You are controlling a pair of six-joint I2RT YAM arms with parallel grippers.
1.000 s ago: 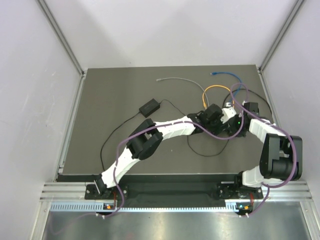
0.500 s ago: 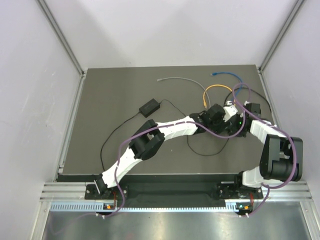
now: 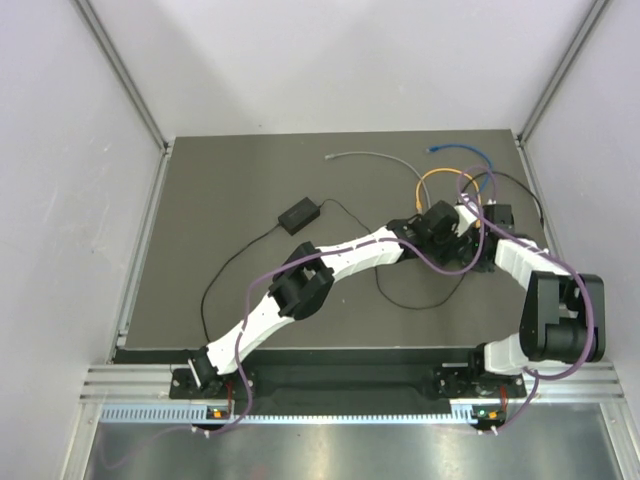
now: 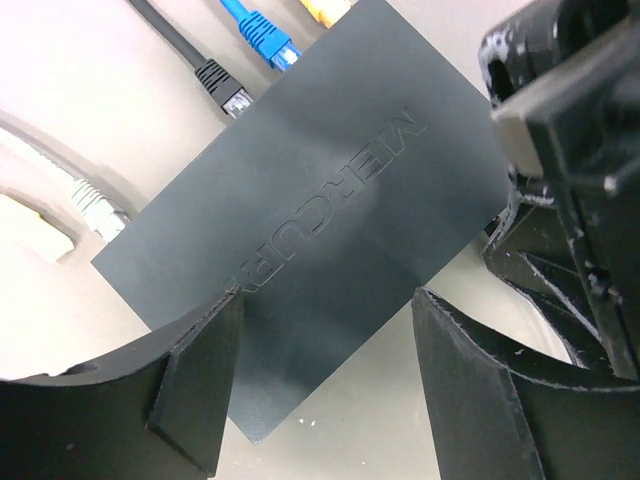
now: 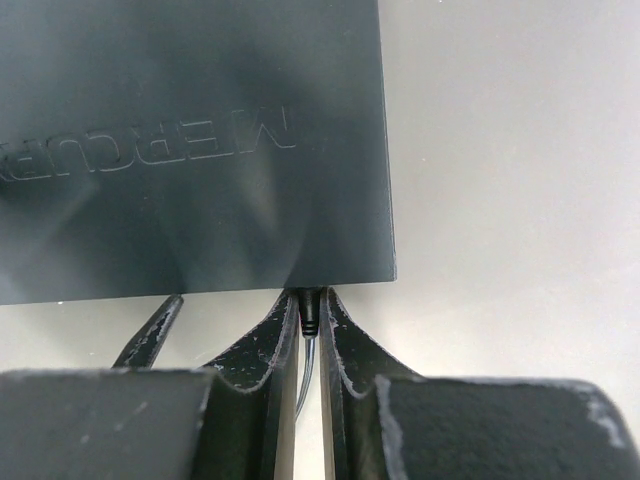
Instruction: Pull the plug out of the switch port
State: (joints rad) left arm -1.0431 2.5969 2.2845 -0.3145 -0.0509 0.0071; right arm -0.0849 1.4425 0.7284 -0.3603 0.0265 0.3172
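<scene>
The switch is a flat matte black box (image 5: 190,140) lettered MERCURY; it also shows in the left wrist view (image 4: 320,190). A small black barrel plug (image 5: 310,312) with a thin cord sits against the box's near edge, at its port. My right gripper (image 5: 309,300) is shut on this plug, its fingertips touching the box edge. My left gripper (image 4: 328,300) is open and hovers over the box's corner, one finger above the lid, the other over the table. In the top view both grippers, left (image 3: 440,222) and right (image 3: 478,240), meet over the box and hide it.
Black (image 4: 225,88), blue (image 4: 268,42), yellow (image 4: 325,10) and grey (image 4: 95,205) plugs sit along the box's far edge. Their cables (image 3: 455,150) trail toward the back. A small black block (image 3: 299,213) with a thin cord lies mid-table. A grey cable (image 3: 365,155) lies behind.
My left gripper has shifted slightly right and toward the back. The grey, orange and blue cables have slid the same way, so the box has moved with them.
</scene>
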